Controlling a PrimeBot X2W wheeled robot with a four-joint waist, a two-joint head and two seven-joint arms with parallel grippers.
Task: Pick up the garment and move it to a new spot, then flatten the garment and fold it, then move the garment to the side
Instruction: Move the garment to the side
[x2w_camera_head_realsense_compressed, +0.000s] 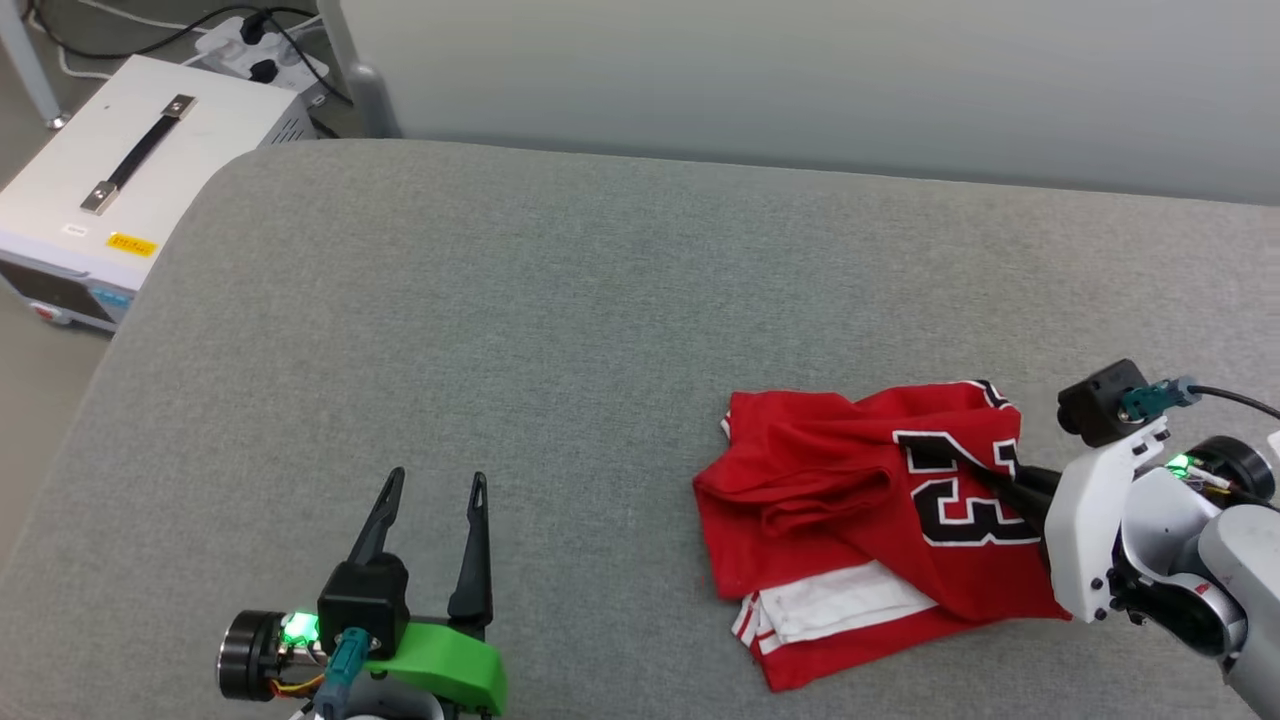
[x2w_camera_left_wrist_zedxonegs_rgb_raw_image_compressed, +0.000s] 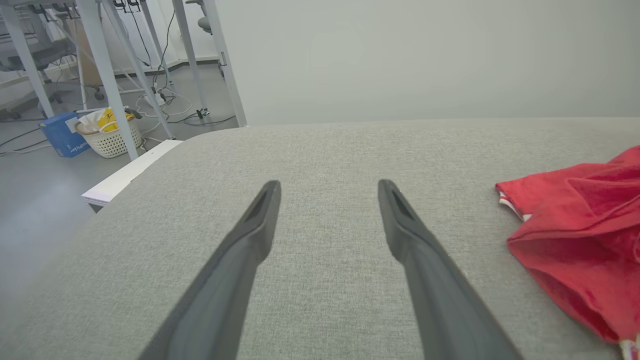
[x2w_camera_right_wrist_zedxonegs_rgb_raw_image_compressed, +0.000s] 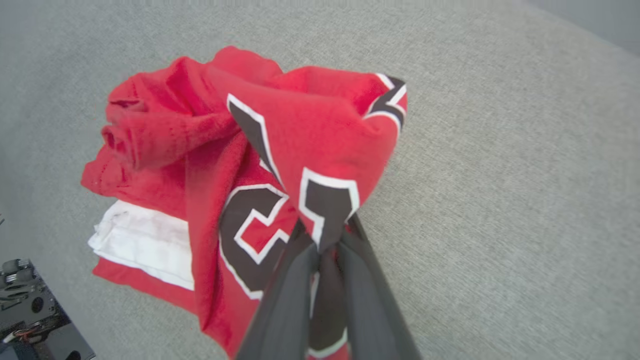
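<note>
The big gray cloth-covered table (x2w_camera_head_realsense_compressed: 480, 300) took up most of the head view. The garment (x2w_camera_head_realsense_compressed: 860, 500) sat crumpled on it over on the robot's right side, near the front edge. It was red, with a black 23 facing up and a white sleeve poking out from under the near side. Off the table's far left corner was a white box (x2w_camera_head_realsense_compressed: 110, 190) with a black handle on top. The right gripper (x2w_camera_right_wrist_zedxonegs_rgb_raw_image_compressed: 325, 235) had its two fingers pinched together on a fold of the garment right at the number, fabric bunched up between them. The left gripper (x2w_camera_head_realsense_compressed: 438, 474) was over bare table well left of the garment, fingers spread wide, holding nothing.
</note>
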